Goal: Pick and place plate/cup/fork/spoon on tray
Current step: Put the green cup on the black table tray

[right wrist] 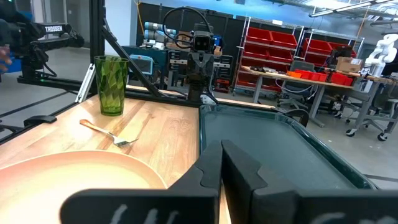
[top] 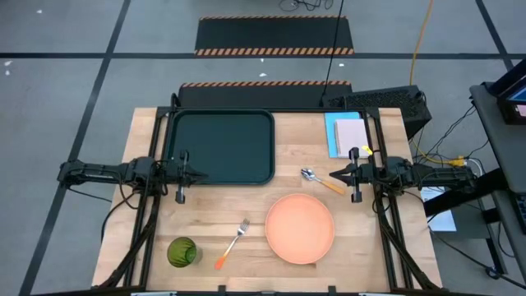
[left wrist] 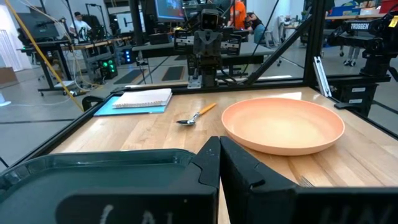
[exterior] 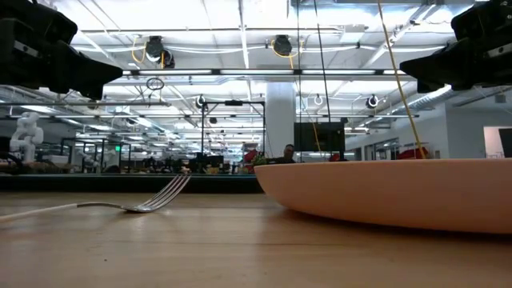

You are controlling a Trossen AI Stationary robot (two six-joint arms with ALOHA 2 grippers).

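Note:
The salmon-orange plate (top: 300,228) lies flat on the wooden table, near the middle right. The green cup (top: 182,252) stands upright at the near left. The fork (top: 233,243) lies between the cup and the plate. The spoon (top: 322,181) lies just beyond the plate's far edge. The dark tray (top: 222,148) lies flat at the far left. My left gripper (top: 200,173) is shut and hovers over the tray's near edge. My right gripper (top: 334,175) is shut and hovers by the spoon's handle, above the table. In the wrist views both grippers (left wrist: 219,142) (right wrist: 222,146) show nothing between their fingers.
A light blue sheet with a pale notepad (top: 347,134) lies at the far right of the table, behind my right gripper. A black box (top: 386,103) stands past the table's far right corner. Bare wood shows between the tray and the plate.

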